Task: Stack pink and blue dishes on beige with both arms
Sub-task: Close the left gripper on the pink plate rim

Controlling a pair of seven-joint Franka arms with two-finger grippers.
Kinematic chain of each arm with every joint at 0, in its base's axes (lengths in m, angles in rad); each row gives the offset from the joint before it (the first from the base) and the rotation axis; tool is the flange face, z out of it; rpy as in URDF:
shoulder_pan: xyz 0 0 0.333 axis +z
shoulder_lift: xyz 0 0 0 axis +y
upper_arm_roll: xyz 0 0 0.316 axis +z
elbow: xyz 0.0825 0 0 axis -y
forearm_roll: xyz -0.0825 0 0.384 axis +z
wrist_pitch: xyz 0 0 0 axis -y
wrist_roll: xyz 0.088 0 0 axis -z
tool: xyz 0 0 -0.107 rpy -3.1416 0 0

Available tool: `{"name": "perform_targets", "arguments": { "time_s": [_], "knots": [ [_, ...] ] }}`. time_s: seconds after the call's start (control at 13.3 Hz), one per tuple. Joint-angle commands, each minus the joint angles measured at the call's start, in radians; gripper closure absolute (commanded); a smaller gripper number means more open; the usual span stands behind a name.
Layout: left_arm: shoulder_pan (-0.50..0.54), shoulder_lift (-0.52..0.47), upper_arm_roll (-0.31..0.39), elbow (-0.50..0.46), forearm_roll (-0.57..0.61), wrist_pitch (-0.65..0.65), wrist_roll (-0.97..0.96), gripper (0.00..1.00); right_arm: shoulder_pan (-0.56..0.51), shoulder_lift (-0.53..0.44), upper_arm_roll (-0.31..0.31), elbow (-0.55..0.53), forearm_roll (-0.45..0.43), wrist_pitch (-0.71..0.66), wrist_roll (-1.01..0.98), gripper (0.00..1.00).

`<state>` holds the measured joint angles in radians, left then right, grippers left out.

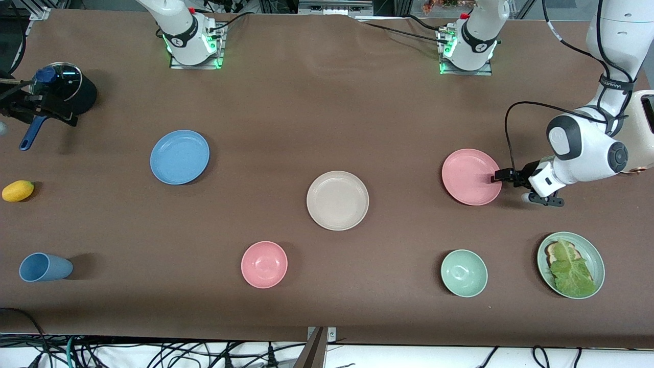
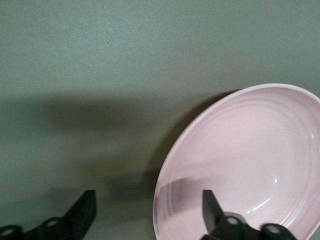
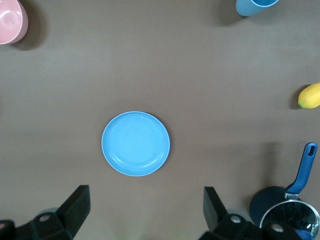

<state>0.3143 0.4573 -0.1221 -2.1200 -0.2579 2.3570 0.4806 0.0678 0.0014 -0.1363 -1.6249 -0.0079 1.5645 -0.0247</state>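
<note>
The beige plate (image 1: 337,200) lies at the table's middle. The pink plate (image 1: 470,176) (image 2: 250,160) rests flat toward the left arm's end. My left gripper (image 1: 498,177) (image 2: 149,212) is low at its rim and open, with one finger (image 2: 212,207) over the plate's inside and the other outside above the table, the rim between them. The blue plate (image 1: 180,157) (image 3: 135,143) sits toward the right arm's end. My right gripper (image 3: 146,197) hangs open and empty high over the table beside that plate; the front view shows it at its left edge.
A pink bowl (image 1: 264,264), a green bowl (image 1: 464,273) and a green plate (image 1: 590,245) with lettuce stand nearer the front camera. At the right arm's end are a blue cup (image 1: 43,267), a yellow fruit (image 1: 18,190) and a lidded pan (image 1: 61,92).
</note>
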Motion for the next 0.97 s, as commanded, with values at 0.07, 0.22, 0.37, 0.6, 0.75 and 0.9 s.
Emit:
{"name": "perform_targets", "arguments": {
  "time_s": [0.07, 0.22, 0.37, 0.6, 0.75, 0.9],
  "knots": [
    [0.003, 0.000, -0.005, -0.006, -0.043, 0.015, 0.047, 0.73, 0.000, -0.001, 0.001, 0.014, 0.008, -0.017, 0.006, 0.00],
    [0.005, 0.000, -0.005, -0.006, -0.043, 0.010, 0.055, 1.00, 0.000, 0.000, 0.001, 0.014, 0.008, -0.017, 0.006, 0.00],
    [0.005, -0.005, -0.005, -0.005, -0.043, 0.001, 0.055, 1.00, 0.000, 0.000, 0.001, 0.014, 0.008, -0.017, 0.005, 0.00],
    [0.006, -0.006, -0.005, -0.006, -0.043, -0.007, 0.055, 1.00, 0.000, 0.000, 0.001, 0.014, 0.008, -0.017, 0.006, 0.00],
    [0.006, -0.006, -0.005, -0.006, -0.043, -0.009, 0.055, 1.00, 0.000, 0.000, 0.001, 0.014, 0.008, -0.017, 0.006, 0.00],
    [0.005, -0.014, -0.005, 0.006, -0.043, -0.054, 0.053, 1.00, 0.001, 0.000, 0.001, 0.014, 0.008, -0.017, 0.006, 0.00]
  ]
}}
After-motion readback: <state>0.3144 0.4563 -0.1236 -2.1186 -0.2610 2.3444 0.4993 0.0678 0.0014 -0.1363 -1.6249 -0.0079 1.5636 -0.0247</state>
